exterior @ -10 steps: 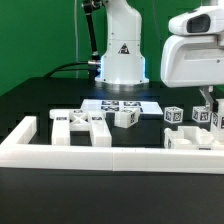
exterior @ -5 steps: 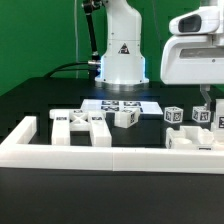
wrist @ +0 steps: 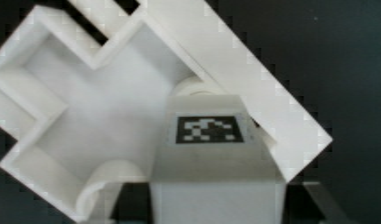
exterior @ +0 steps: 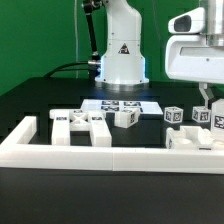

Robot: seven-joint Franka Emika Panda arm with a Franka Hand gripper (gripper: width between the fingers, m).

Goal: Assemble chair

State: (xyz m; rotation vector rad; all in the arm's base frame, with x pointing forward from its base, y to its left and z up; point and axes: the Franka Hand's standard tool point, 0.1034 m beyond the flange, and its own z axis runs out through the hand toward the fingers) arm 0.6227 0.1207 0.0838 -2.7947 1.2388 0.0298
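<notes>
Arm (exterior: 122,50) stood at 12 o'clock from the marker board (exterior: 122,104) in the exterior view, its wrist reaching out to 3 o'clock. A sideways swing from there could have swept the loose tagged blocks (exterior: 175,115) beneath. Border frame (exterior: 100,152) ran across 6 o'clock, close to the work, and a part knocked against it might have tipped or wedged. The chair (exterior: 188,138) lay in pieces: broad slab (exterior: 192,142), likely the seat, at 4 o'clock; cut-out panel (exterior: 85,125) at 8 o'clock; small block (exterior: 125,118) at 6 o'clock, just off the board. Gripper (exterior: 207,100) hung over the slab, jaws narrow, seemingly pinching a tagged leg (wrist: 210,128) upright, per the wrist view. Main worry: the unclamped slab could have slid under an off-centre push, cocking the leg. Whether leg and slab touched was not discernible. The smooth plastic leg might also have twisted in the pinch.
</notes>
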